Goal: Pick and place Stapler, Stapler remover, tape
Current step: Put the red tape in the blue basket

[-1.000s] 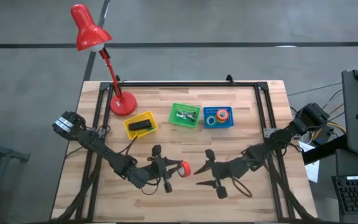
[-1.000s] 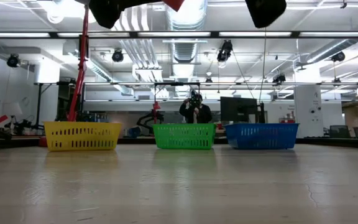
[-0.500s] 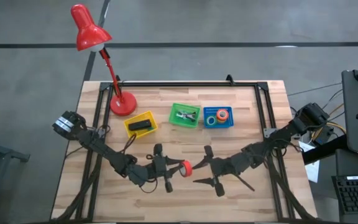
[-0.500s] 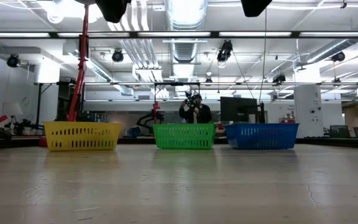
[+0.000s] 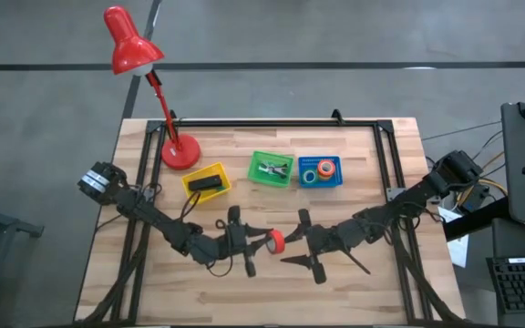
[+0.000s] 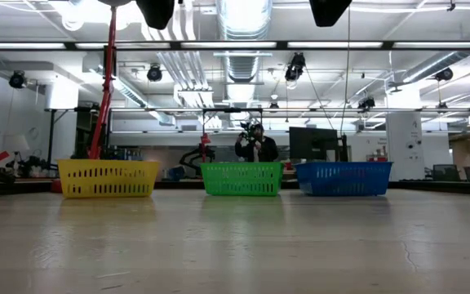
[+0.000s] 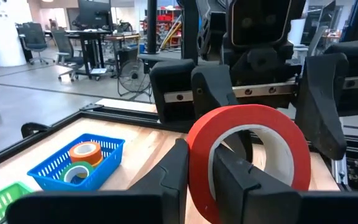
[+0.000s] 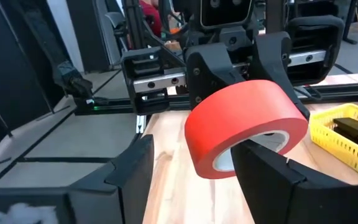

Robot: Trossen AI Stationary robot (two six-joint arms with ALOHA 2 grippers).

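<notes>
Tape (image 5: pixel 278 241), a red roll, sits clenched in the left end effector (image 5: pixel 264 241) above the surface (image 5: pixel 372 164); the right end effector (image 5: pixel 299 239) stands spread wide around it. Farther back, the stapler (image 5: pixel 205 184) lies in the yellow basket (image 5: pixel 192 192).

In the low view both arms are cut off at the top edge — the green basket's (image 5: pixel 271 169) contents look too small to identify.

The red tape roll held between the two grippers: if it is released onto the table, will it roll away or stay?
The red tape roll is a round, stiff-looking ring, so landing on its edge it would probably roll on the smooth wooden table. Landing flat, it would likely stay. It looks light, and the left gripper grips its rim.
</notes>
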